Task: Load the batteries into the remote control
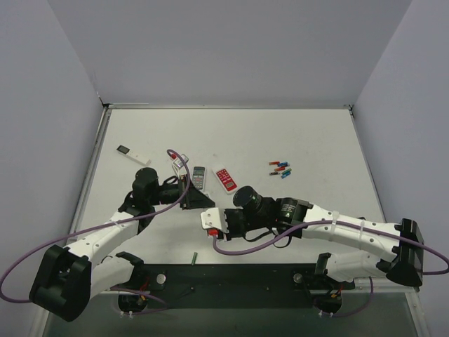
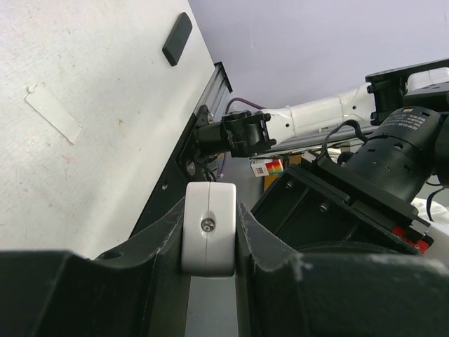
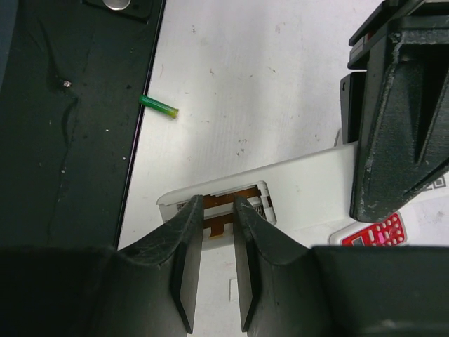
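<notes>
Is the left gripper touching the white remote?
Touching. In the left wrist view the left gripper squeezes the remote control from both sides, with no gap.

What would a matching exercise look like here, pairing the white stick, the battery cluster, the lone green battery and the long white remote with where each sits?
Things: 1 white stick; 2 battery cluster; 3 lone green battery; 4 long white remote.
Places: A gripped in the left hand; B near table edge, beside the dark strip; C far left of table; D right of centre.
Pairs: 1-C; 2-D; 3-B; 4-A.
</notes>
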